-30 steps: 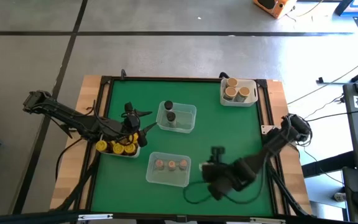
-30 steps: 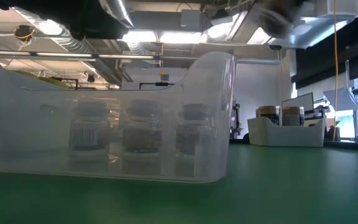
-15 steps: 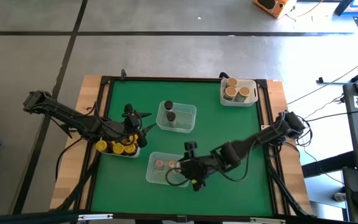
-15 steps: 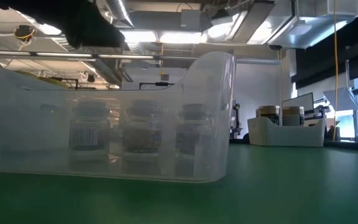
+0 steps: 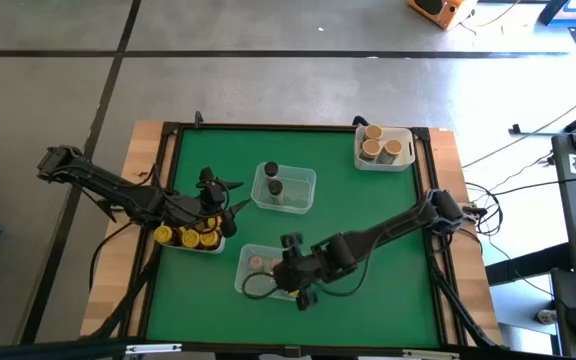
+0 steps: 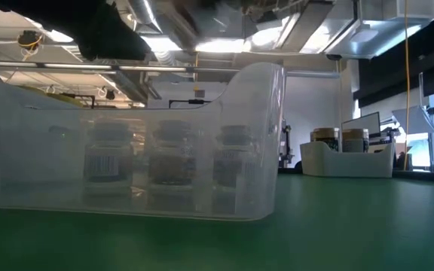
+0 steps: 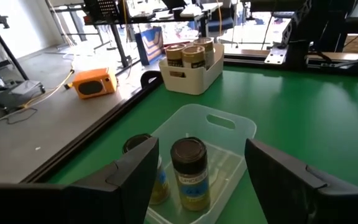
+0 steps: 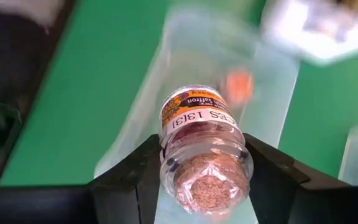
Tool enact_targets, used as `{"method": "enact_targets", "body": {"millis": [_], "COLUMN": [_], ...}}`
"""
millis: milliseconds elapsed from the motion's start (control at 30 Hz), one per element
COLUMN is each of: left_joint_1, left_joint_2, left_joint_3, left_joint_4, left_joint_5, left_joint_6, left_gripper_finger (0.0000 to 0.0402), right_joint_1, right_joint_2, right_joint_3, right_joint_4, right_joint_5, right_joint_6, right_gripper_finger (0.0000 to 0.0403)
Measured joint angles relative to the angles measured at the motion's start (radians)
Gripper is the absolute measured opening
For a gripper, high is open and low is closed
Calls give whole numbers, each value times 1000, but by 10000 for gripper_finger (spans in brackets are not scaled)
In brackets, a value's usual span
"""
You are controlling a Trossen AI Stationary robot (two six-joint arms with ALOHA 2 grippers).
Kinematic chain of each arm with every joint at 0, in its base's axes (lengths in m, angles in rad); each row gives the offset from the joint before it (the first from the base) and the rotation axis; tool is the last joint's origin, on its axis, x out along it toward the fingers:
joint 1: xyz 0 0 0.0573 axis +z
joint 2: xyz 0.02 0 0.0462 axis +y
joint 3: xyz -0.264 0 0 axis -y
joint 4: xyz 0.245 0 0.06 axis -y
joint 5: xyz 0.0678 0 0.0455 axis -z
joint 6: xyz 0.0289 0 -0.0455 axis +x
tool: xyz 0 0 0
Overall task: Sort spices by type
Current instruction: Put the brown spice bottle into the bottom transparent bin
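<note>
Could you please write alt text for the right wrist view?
The right end effector grips a small clear spice jar with a cork-brown lid, held above a clear plastic tub on the green table.

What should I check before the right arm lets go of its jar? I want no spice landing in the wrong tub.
1. Jar held: ok. The right pincer is shut on a cork-topped jar.
2. Pincer over a tub: ok. It hangs over the near clear tub.
3. Matching type: ok. That tub's jars have pinkish-brown tops like it.
4. Free slot below: cannot tell; the arm hides that end of the tub.
5. Jar upright: cannot tell.
6. Left pincer clear: ok, open between the yellow-lid tub and the black-lid tub.
</note>
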Motion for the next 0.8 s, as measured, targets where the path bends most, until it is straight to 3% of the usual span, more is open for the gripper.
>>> {"method": "enact_targets", "body": {"millis": [333,533,800], "left_joint_1": [1,3,3], "left_joint_2": [0,0,0], "left_joint_3": [0,0,-1], "left_joint_4": [-20,-18,-18], "left_joint_5": [0,0,-1], "left_joint_6": [-1,8,9], "left_gripper_finger": [237,237,237], "right_joint_1": [8,8,-9], "right_joint_2": [26,51,100], "right_joint_3": [9,8,8], "right_joint_4": [-256,-247,-66], "right_joint_5": [-15,-33,-81], "right_joint_6": [177,179,123], "right_gripper_finger": [185,185,185]}}
